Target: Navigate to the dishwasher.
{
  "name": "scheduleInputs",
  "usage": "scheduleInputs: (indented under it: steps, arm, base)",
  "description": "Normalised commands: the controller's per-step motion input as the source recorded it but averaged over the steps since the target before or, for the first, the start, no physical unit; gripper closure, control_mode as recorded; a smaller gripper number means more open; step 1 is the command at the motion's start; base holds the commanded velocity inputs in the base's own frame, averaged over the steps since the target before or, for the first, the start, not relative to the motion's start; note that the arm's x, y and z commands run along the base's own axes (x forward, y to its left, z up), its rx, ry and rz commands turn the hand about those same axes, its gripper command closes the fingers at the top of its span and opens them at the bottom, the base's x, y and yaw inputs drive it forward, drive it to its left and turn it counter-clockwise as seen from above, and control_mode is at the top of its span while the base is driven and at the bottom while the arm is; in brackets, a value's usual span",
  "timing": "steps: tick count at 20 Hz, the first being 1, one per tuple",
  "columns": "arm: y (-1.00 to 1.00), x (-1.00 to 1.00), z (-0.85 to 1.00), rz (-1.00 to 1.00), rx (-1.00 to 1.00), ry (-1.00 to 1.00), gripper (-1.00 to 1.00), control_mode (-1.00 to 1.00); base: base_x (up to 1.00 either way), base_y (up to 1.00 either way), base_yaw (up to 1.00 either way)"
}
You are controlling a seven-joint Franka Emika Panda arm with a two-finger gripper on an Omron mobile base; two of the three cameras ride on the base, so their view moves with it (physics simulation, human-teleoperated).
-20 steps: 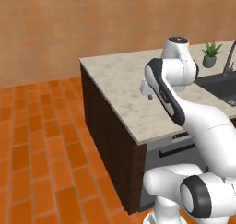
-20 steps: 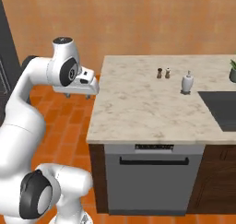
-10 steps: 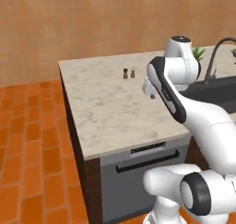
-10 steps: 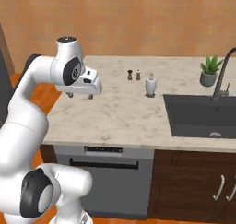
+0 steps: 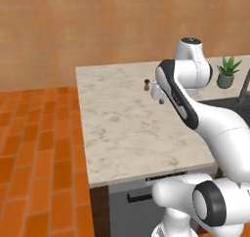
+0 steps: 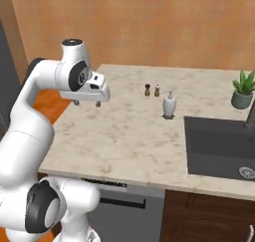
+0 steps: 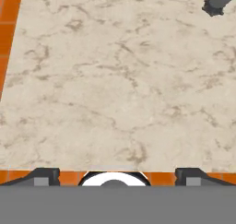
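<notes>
The dishwasher (image 6: 130,212) is a flat grey front under the marble counter (image 6: 124,136), with a dark bar handle (image 6: 122,202); it sits close in front of the robot base. In the left base view the dishwasher (image 5: 128,204) peeks out beside the robot's body. My gripper (image 6: 87,104) hangs above the counter's left part, open and empty. In the hand view the gripper (image 7: 117,174) looks down on bare marble, its fingertips (image 7: 44,174) set wide apart.
Two small shakers (image 6: 152,90) and a soap dispenser (image 6: 169,105) stand mid-counter. To the right lie a dark sink (image 6: 219,146), a faucet (image 6: 251,116) and a potted plant (image 6: 242,90). Dark brown cabinet doors (image 6: 199,218) adjoin the dishwasher. Orange brick floor (image 5: 39,158) spreads left.
The whole picture has shifted as the base drove and turned: the counter now faces me squarely and closer, with the dishwasher front low in view. The arm's pose is unchanged.
</notes>
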Motion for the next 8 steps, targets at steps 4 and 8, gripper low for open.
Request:
scheduleInputs:
  steps: [4,8]
  arm:
    - [0.0,0.0,0.0,0.0,0.0,0.0,-1.0,1.0]
    - [0.0,0.0,0.0,0.0,0.0,0.0,-1.0,1.0]
  base:
    - [0.38,-0.07,0.11]
    - [0.29,-0.31,0.1]
